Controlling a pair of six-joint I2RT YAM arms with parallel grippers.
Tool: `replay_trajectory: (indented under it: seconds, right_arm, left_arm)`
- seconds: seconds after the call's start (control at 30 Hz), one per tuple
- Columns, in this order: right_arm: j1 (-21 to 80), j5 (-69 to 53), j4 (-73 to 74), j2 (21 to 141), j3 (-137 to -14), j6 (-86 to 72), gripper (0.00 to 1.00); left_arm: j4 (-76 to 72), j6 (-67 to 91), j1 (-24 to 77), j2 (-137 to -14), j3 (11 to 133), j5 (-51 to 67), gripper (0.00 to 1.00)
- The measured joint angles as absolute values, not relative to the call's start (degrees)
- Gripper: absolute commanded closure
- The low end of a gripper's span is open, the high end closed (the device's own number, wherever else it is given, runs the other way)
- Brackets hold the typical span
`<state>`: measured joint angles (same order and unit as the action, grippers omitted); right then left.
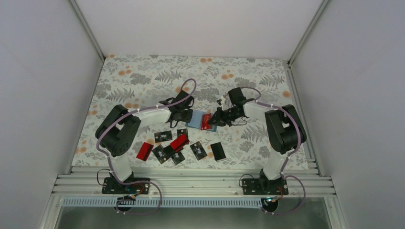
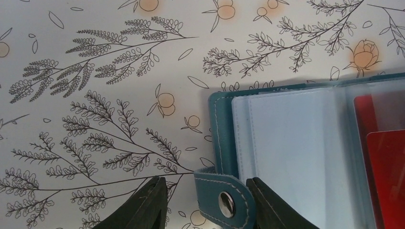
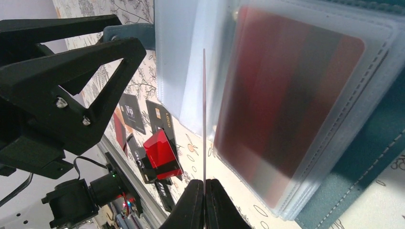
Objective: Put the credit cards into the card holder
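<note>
The soft teal-blue folding card holder lies open at the centre of the top view. Its clear plastic sleeves face up, and one at the right already shows a stored red card. My right gripper is pinched tight on a thin bright red credit card, seen edge-on in its wrist view with the far end over the sleeves. I cannot tell whether it has found a pocket mouth. My left gripper stands with jaws apart astride the holder's snap tab, at the bottom of its wrist view. As I judge it, the step is feeding this card into a sleeve. I want it laid nearly flat, lined up with the slot and pushed slowly, with the left claw steadying the cover so the holder cannot skid. The loose red and black cards lie scattered below the holder on the floral cloth.
</note>
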<state>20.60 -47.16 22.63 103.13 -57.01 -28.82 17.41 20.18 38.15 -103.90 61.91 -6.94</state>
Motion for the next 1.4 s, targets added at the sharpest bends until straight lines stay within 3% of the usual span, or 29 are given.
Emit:
replay_trajectory:
  seconds: [1.4]
  right_arm:
    - [20.60,-53.63,22.26,112.88,-62.33,-29.36,0.96]
  left_arm:
    - [11.70,17.98,38.15,-105.80,60.73,-1.43,0.80]
